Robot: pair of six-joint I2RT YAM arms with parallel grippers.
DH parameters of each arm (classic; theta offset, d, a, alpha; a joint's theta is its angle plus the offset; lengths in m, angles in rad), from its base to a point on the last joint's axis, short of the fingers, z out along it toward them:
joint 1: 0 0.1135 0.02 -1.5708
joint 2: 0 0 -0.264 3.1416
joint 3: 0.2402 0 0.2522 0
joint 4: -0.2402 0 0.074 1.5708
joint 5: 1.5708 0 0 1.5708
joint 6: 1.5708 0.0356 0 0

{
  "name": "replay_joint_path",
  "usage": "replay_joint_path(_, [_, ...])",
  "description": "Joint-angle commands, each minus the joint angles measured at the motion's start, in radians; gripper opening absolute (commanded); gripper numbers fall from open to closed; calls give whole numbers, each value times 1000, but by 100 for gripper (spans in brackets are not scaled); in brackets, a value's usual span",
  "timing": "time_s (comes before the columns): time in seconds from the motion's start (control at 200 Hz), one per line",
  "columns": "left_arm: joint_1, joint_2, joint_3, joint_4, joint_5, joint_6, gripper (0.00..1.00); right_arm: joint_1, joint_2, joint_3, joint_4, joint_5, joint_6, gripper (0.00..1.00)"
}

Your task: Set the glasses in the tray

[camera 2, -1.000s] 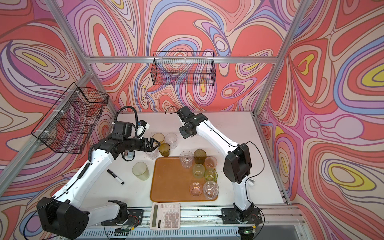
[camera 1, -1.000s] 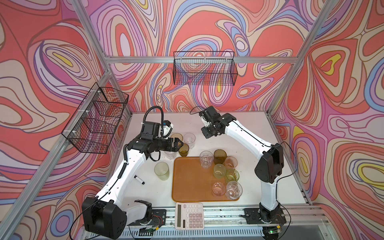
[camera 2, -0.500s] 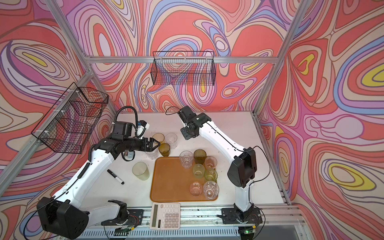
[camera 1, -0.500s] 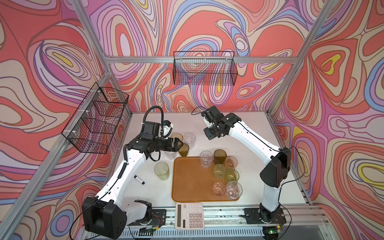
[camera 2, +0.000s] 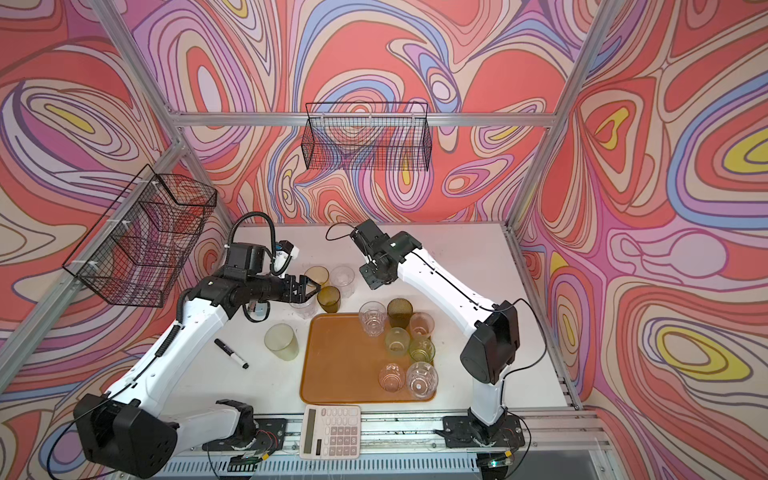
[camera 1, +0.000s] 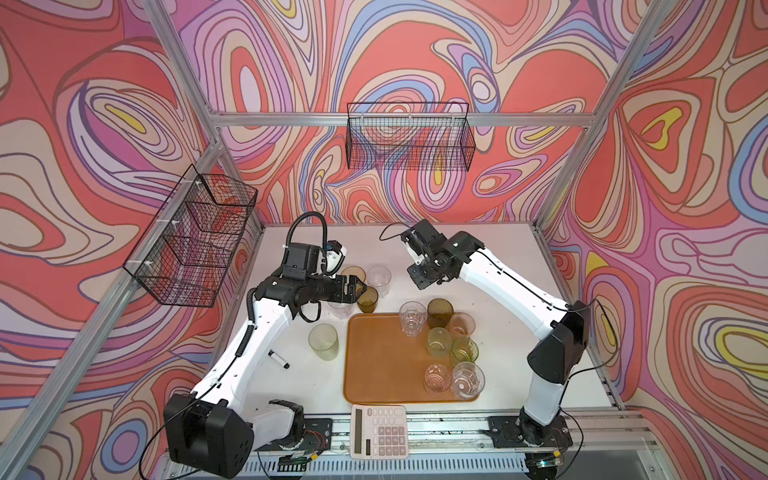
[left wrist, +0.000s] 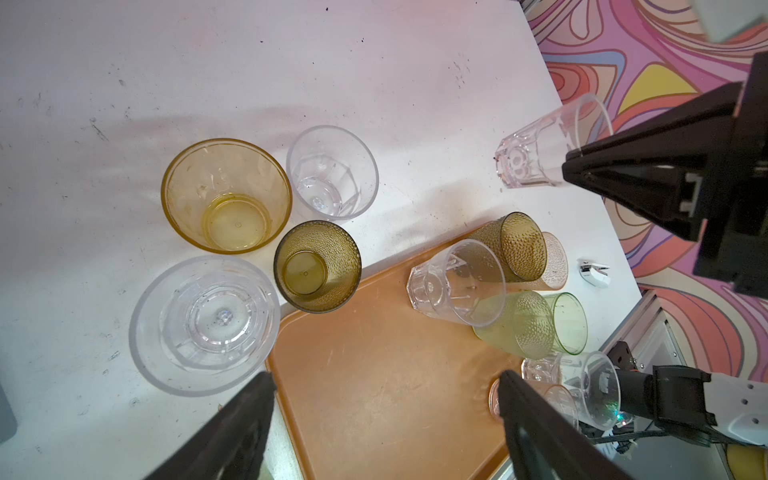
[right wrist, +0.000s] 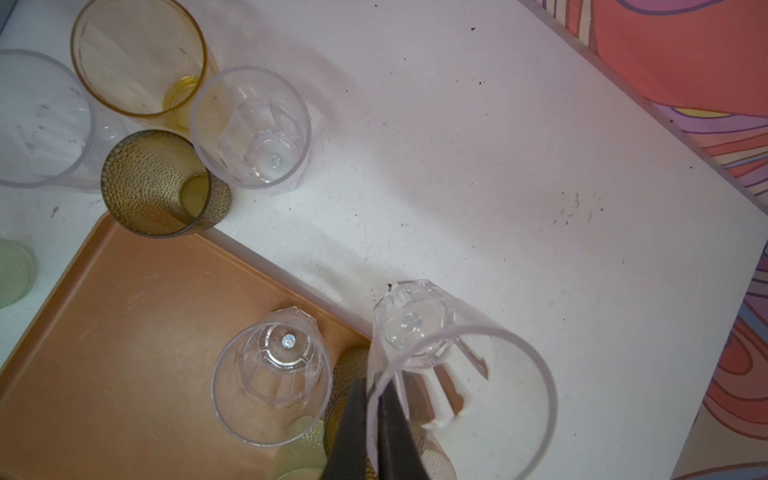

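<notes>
The tray [camera 1: 374, 365] holds seven glasses [camera 1: 438, 340], toward its 3 o'clock side. The left gripper [camera 1: 360, 291] is spread near an olive glass [camera 1: 367, 300]; the right gripper [right wrist: 374, 399] pinches a clear glass [right wrist: 457, 374] by its rim.

No text is legible; the calculator [camera 1: 379, 432] keys are too small.

1. Both top views look down from high above the front edge of the bench [camera 1: 365, 245] toward the back wall [camera 1: 291, 62], far enough to hold the whole scene.
2. The left wrist view looks steeply down, close above a corner of the tray [left wrist: 374, 395].
3. The right wrist view, equally close, shares that corner and the olive-brown glass [right wrist: 153, 183] beside it.
</notes>
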Motion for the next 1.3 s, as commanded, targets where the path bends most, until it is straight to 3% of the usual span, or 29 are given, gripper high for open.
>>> replay_joint_path(0.0, [-6,-8,4,-11,3,17,87,20,-54,-18,-22,27,6,0])
replay_joint_path(0.922, [-6,-11,5,-11,6,16,87,210,-159,-95,-154,-83,34,0])
replay_joint_path(1.297, [-6,-13,4,-11,3,16,87,303,-188,-188,-120,-144,78,0])
